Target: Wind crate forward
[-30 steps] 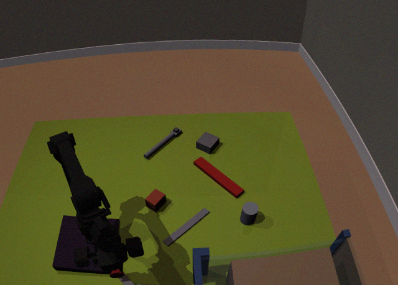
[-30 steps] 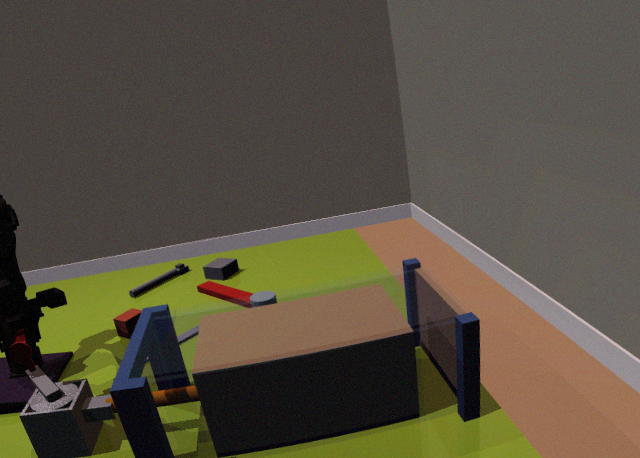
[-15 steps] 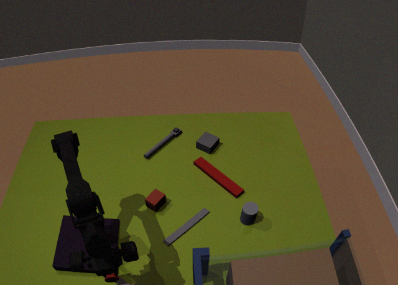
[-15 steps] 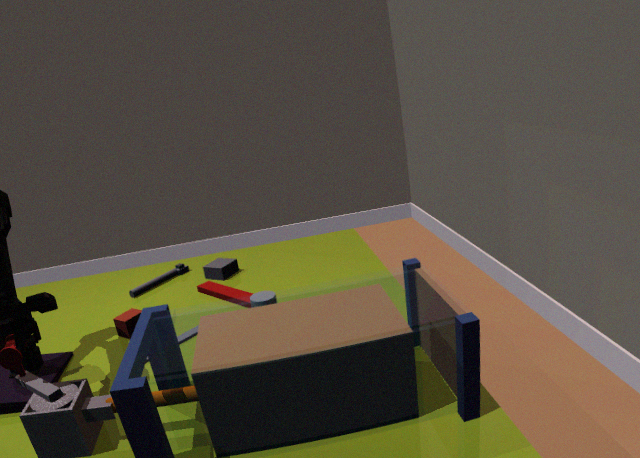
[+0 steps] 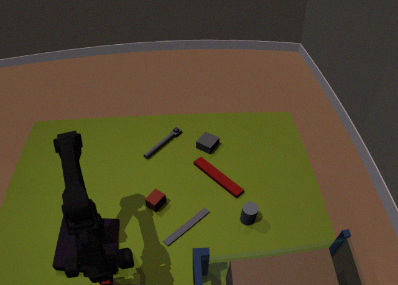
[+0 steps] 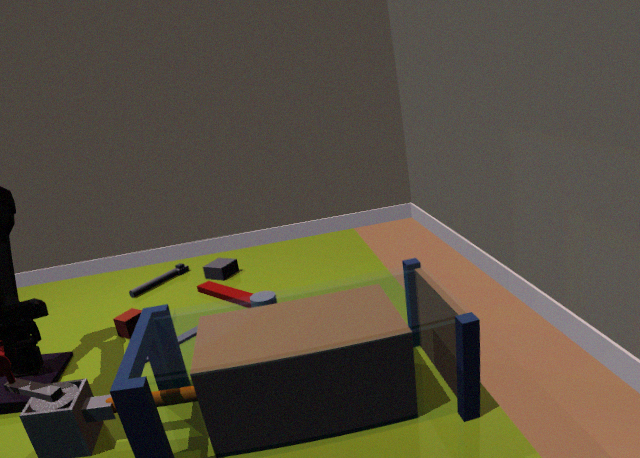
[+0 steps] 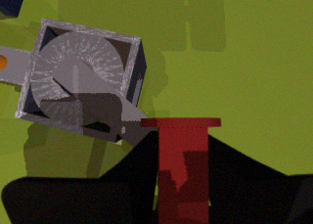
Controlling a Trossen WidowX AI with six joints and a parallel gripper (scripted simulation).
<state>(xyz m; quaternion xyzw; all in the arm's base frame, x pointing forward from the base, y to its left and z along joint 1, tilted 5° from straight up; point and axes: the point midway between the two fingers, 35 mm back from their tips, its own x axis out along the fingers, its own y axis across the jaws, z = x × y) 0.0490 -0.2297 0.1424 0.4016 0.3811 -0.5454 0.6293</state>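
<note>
The crate (image 5: 282,266) (image 6: 310,401), tan-topped with dark sides, sits flat inside the clear-panelled cubby. A gap spanned by the orange strap (image 6: 178,394) (image 7: 2,63) separates its front from the blue frame (image 6: 131,386) (image 5: 196,266) at the mouth. The strap leads to the grey box-shaped winch (image 6: 59,427) (image 7: 134,67). The handle's grey arm (image 6: 33,389) (image 7: 98,87) lies across the round winch top, its key end over the middle; the key itself is hidden. My gripper (image 7: 176,138) is shut on the handle's upright red grip, beside the winch. The fingertips are hard to make out in the top and exterior views.
On the green mat lie a dark rod with a square head (image 5: 160,144) (image 6: 157,281), a grey block (image 5: 207,142) (image 6: 220,268), a red bar (image 5: 218,176), a red cube (image 5: 155,200), a grey strip (image 5: 186,226) and a grey cylinder (image 5: 249,213). Blue posts (image 6: 467,370) stand at the cubby's far end.
</note>
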